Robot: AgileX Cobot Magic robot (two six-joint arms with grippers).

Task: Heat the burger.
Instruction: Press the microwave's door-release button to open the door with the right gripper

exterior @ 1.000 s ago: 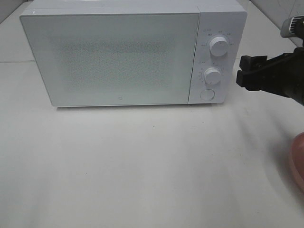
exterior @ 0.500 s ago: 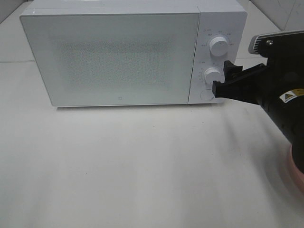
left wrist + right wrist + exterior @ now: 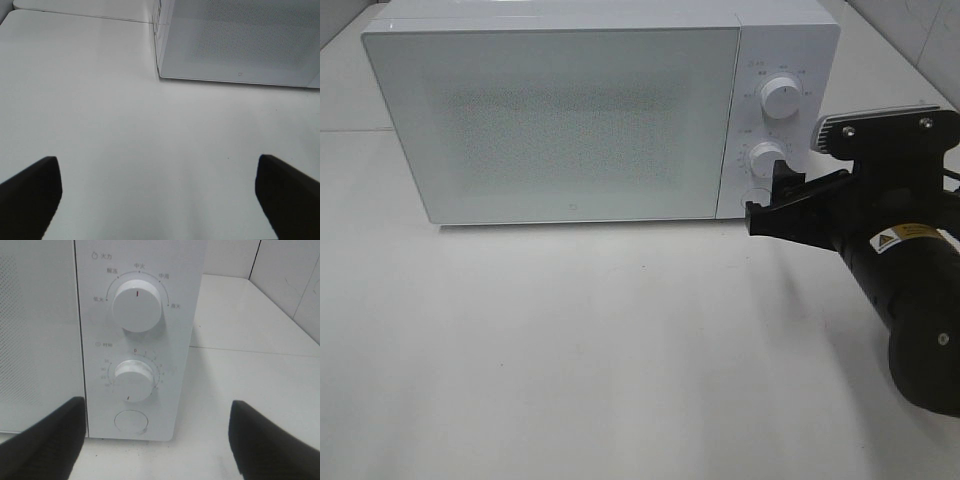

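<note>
White tabletop (image 3: 570,350) with a shut microwave (image 3: 570,120); the right gripper (image 3: 767,195) sits wide open at its round button (image 3: 130,422), maybe touching it. Over here the left gripper (image 3: 160,200) is open too, and I can't tell where the burger is.

I count one microwave (image 3: 570,110) on one worktop (image 3: 570,350). It has one door (image 3: 550,60) and, at three o'clock of that, two knobs: the top knob (image 3: 781,98) at twelve o'clock of the lower knob (image 3: 767,158). One round button (image 3: 131,422) sits at six o'clock of them. I see two end effectors, the right end effector (image 3: 157,442) and the left end effector (image 3: 157,200).
</note>
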